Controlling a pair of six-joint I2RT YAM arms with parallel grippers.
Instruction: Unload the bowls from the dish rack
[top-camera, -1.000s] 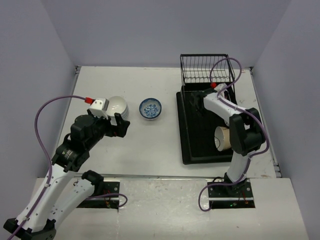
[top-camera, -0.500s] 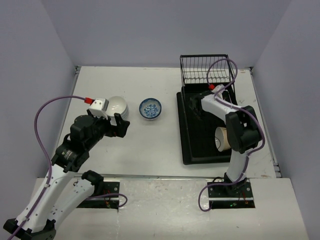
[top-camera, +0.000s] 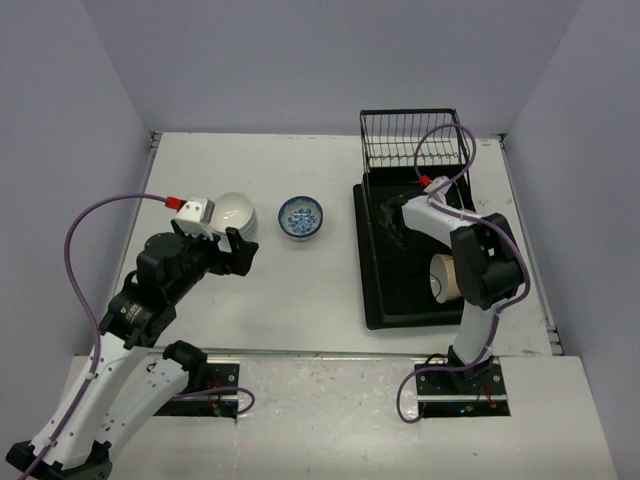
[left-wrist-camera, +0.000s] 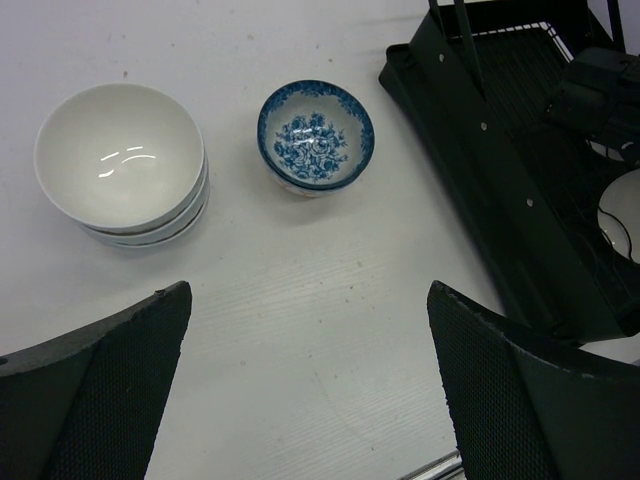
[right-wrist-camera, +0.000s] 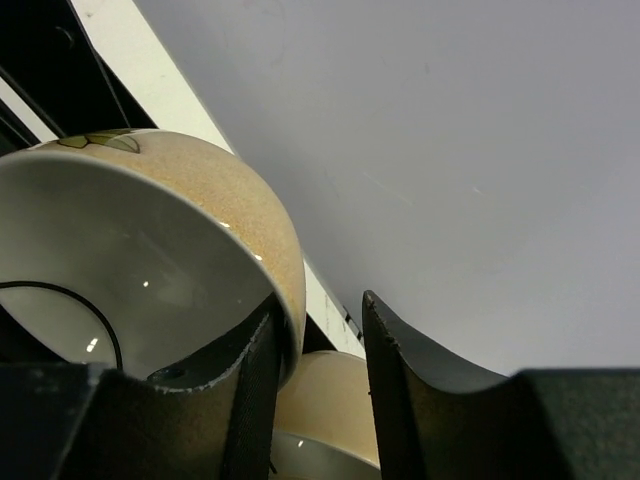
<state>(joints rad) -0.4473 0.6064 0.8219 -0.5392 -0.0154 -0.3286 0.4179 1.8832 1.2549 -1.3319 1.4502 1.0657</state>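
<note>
The black dish rack (top-camera: 372, 262) lies at the right, with its wire basket (top-camera: 412, 140) at the far end. A tan bowl (top-camera: 441, 277) lies on its side in the rack, partly under my right arm. In the right wrist view, my right gripper (right-wrist-camera: 318, 305) straddles the rim of a tan bowl (right-wrist-camera: 200, 200): one finger is inside, the other stands apart from the outer wall. A second tan bowl (right-wrist-camera: 330, 395) lies behind it. A stack of white bowls (top-camera: 233, 212) and a blue-and-white bowl (top-camera: 301, 216) sit on the table. My left gripper (left-wrist-camera: 308, 290) is open and empty in front of them.
The grey walls enclose the table on three sides. The rack's raised rim (left-wrist-camera: 470, 130) shows at the right of the left wrist view. Bare table lies between the blue-and-white bowl (left-wrist-camera: 316, 136), the white stack (left-wrist-camera: 120, 160) and the rack.
My right wrist has shifted slightly over the rack toward the near side. My left arm has barely moved. No bowl has changed place.
</note>
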